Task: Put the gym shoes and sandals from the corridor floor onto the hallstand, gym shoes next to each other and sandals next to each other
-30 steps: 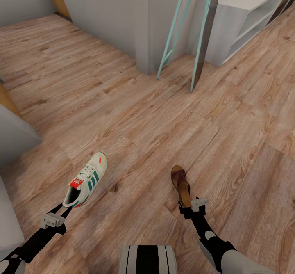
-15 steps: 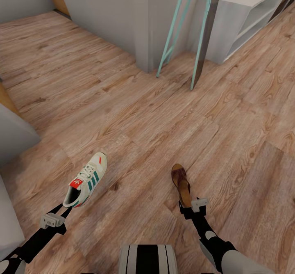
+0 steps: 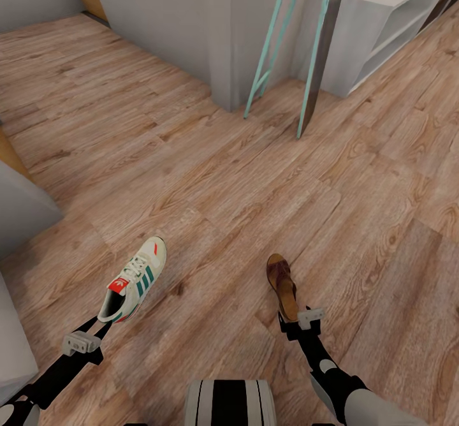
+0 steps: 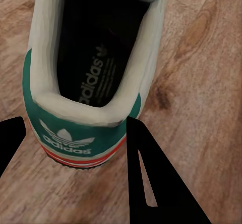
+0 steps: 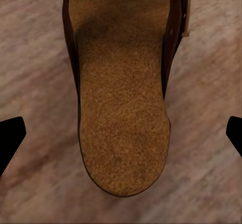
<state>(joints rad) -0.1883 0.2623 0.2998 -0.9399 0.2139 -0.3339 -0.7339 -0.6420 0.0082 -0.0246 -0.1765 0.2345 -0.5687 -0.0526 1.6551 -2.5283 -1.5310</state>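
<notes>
Two shoes at your grippers right now; one per arm. Your left gripper (image 3: 100, 329) sits at the heel of a gym shoe (image 3: 134, 279), and in the left wrist view the dark fingers (image 4: 151, 178) stand on either side of the green heel patch; one finger touches the heel's side, the other is at the frame edge with a gap, so I can't tell whether the jaws are actually clamped on it. Your right gripper (image 3: 294, 322) is at the heel end of a sandal (image 3: 282, 286); in the right wrist view the fingertips (image 5: 11, 136) sit wide apart at both edges, clear of the sandal (image 5: 123, 90) between them, so the jaws read as spread and not gripping.

Writing: the gym shoe (image 4: 96, 58) has "adidas" printed on the dark insole, and the trefoil logo with "adidas" on the green heel tab, above an orange-red stripe; the tongue patch in the head view is orange-red with a small white mark (too small to read). No readable text on the sandal; only a tan footbed and a small buckle at one side.

Both shoes show over the corridor floor (image 3: 210, 190), well apart from each other, toes pointing away from you. Hallstand (image 3: 389, 18) is at far right ahead, pale grey with open shelves; a teal-framed leaning object (image 3: 299, 43) stands between it and a grey wall corner (image 3: 220, 37).
</notes>
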